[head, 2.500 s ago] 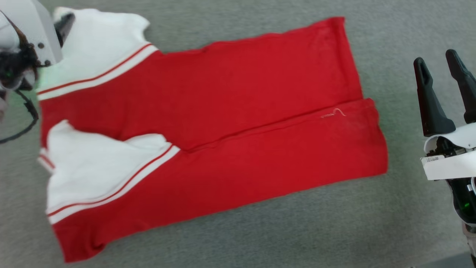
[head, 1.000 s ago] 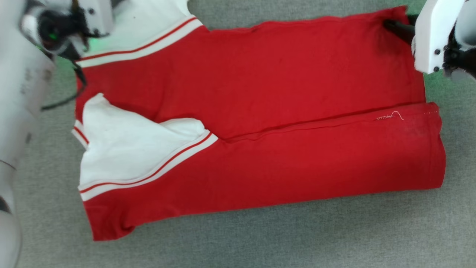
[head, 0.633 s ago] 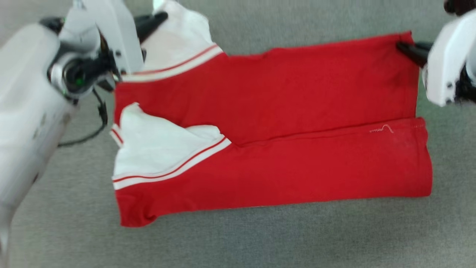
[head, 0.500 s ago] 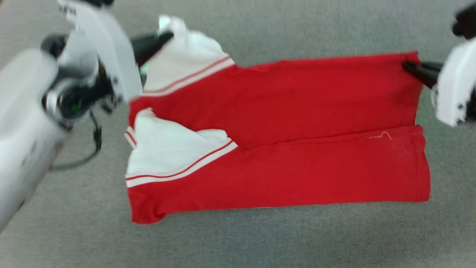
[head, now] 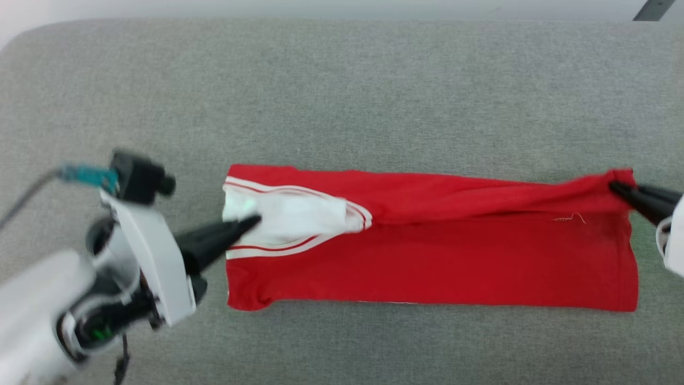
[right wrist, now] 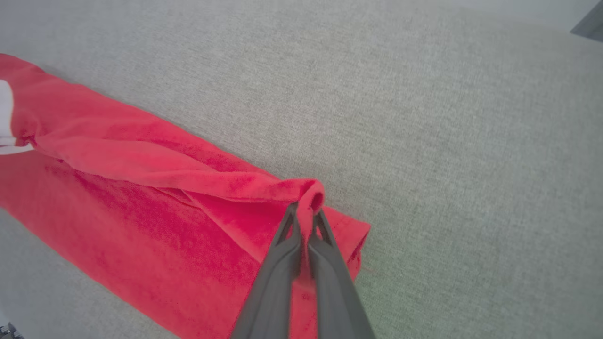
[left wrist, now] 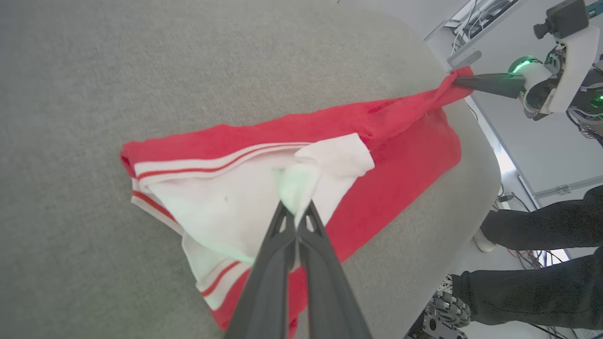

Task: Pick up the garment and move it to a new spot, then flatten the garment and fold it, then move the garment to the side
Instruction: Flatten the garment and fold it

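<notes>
Gripping a red jersey-style shirt (head: 427,256) of soft fabric, with white sleeves and red-and-white striped trim, at both ends on a grey felt-like tabletop (head: 342,96). With the left hand (head: 252,220), pinching a bunched fold of white sleeve, fingers pressed together on the cloth. With the right hand (head: 615,187), pinching the opposite red hem corner, fingers closed on a small roll of fabric. Stretches from the left hand's fingertips straight across to the right hand's, folded into a long narrow band. Raised a little off the tabletop at each pinched corner, with the top layer drawn taut between the hands; rests flat on the side nearer the robot. Past the right hand, beyond the tabletop edge in the left wrist view, shows a person's dark-trousered legs (left wrist: 541,221).
</notes>
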Controlling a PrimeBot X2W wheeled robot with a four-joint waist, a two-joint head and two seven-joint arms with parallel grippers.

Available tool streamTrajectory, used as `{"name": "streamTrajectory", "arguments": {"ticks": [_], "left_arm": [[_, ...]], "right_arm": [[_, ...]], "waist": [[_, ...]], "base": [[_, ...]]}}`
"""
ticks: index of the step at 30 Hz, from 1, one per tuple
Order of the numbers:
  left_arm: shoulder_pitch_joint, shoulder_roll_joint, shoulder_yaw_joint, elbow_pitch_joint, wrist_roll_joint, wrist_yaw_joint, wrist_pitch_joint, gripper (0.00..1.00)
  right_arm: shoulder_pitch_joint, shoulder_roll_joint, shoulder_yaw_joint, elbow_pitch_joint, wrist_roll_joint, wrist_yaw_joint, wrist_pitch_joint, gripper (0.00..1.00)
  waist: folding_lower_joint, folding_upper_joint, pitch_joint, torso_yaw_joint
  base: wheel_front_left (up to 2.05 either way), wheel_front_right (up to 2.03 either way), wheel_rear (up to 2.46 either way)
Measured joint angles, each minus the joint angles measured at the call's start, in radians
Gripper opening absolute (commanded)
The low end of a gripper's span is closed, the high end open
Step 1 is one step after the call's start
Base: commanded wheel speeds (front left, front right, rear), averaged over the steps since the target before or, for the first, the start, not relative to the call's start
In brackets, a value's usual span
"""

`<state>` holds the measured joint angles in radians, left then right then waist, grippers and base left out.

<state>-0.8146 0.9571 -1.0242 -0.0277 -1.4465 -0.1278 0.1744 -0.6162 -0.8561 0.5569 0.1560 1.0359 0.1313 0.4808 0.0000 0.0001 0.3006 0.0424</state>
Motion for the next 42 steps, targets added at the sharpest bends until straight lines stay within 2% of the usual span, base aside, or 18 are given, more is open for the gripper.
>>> {"name": "streamTrajectory", "arguments": {"ticks": [6,11,16,17,18,19,20,21,22,23,29,35,36,38,42], "left_arm": [[0.084,-0.013,-0.030,0.015,-0.017,0.000,-0.055,0.00],[0.110,-0.052,-0.055,0.070,-0.013,0.000,-0.088,0.00],[0.115,-0.099,-0.065,0.139,-0.011,0.000,-0.121,0.00],[0.115,-0.106,-0.070,0.151,-0.007,0.000,-0.126,0.10],[0.115,-0.112,-0.073,0.166,0.000,0.000,-0.134,0.10],[0.114,-0.116,-0.077,0.178,0.006,0.000,-0.141,0.33],[0.113,-0.120,-0.082,0.188,0.017,0.000,-0.145,0.49],[0.113,-0.124,-0.085,0.197,0.026,0.000,-0.159,0.87],[0.115,-0.130,-0.082,0.202,0.026,-0.001,-0.181,1.00],[0.117,-0.135,-0.078,0.204,0.026,0.000,-0.202,1.00],[0.187,-0.149,-0.067,0.213,0.052,-0.001,-0.360,1.00],[0.292,-0.223,0.001,0.233,0.089,0.007,-0.433,1.00],[0.313,-0.242,0.030,0.237,0.103,0.015,-0.434,1.00],[0.361,-0.293,0.146,0.243,0.150,0.030,-0.436,1.00],[0.485,-0.391,0.307,0.252,0.276,0.033,-0.438,1.00]], "right_arm": [[0.122,0.003,-0.070,-0.047,-0.018,0.000,-0.010,0.00],[0.187,0.013,-0.081,-0.108,-0.057,0.000,-0.015,0.00],[0.189,0.032,-0.069,-0.084,-0.112,0.000,-0.024,0.00],[0.185,0.042,-0.065,-0.078,-0.114,0.000,-0.024,0.00],[0.179,0.050,-0.061,-0.074,-0.115,0.000,-0.025,0.00],[0.173,0.054,-0.059,-0.070,-0.119,0.000,-0.034,0.00],[0.170,0.059,-0.059,-0.066,-0.122,0.000,-0.045,0.08],[0.170,0.064,-0.058,-0.063,-0.121,0.000,-0.055,0.45],[0.170,0.068,-0.057,-0.059,-0.121,0.000,-0.065,0.83],[0.171,0.072,-0.057,-0.057,-0.118,0.000,-0.076,1.00],[0.224,0.075,-0.108,-0.034,-0.059,0.000,-0.131,1.00],[0.331,0.063,-0.196,-0.001,0.016,0.000,-0.138,1.00],[0.348,0.061,-0.209,0.001,0.024,0.000,-0.133,1.00],[0.379,0.059,-0.245,0.010,0.038,0.000,-0.121,1.00],[0.428,0.058,-0.319,0.064,0.064,0.000,-0.071,1.00]], "waist": [[0.0000,0.0000,0.014,0.012],[0.0000,0.0000,0.037,0.012],[0.0000,0.0000,0.059,0.007],[0.0000,0.0000,0.061,0.004],[0.0000,0.0000,0.062,0.002],[0.0000,0.0000,0.062,0.000],[0.0000,0.0000,0.060,-0.001],[0.0000,0.0000,0.057,-0.002],[0.0000,0.0000,0.052,-0.002],[0.0000,0.0000,0.046,-0.001],[0.0000,0.0000,-0.005,0.006],[0.0000,0.0000,-0.056,0.041],[0.0000,0.0000,-0.061,0.051],[0.0000,0.0000,-0.070,0.072],[0.0000,0.0000,-0.084,0.113]], "base": [[0.00,0.00,0.00],[0.00,0.00,0.00],[0.00,0.00,0.00],[0.00,0.00,0.00],[0.00,0.00,0.00],[0.00,0.00,0.00],[0.00,0.00,0.00],[0.00,0.00,0.00],[0.00,0.00,0.00],[0.00,0.00,0.00],[0.00,0.00,0.00],[0.00,0.00,0.00],[0.00,0.00,0.00],[0.00,0.00,0.00],[0.00,0.00,0.00]]}}
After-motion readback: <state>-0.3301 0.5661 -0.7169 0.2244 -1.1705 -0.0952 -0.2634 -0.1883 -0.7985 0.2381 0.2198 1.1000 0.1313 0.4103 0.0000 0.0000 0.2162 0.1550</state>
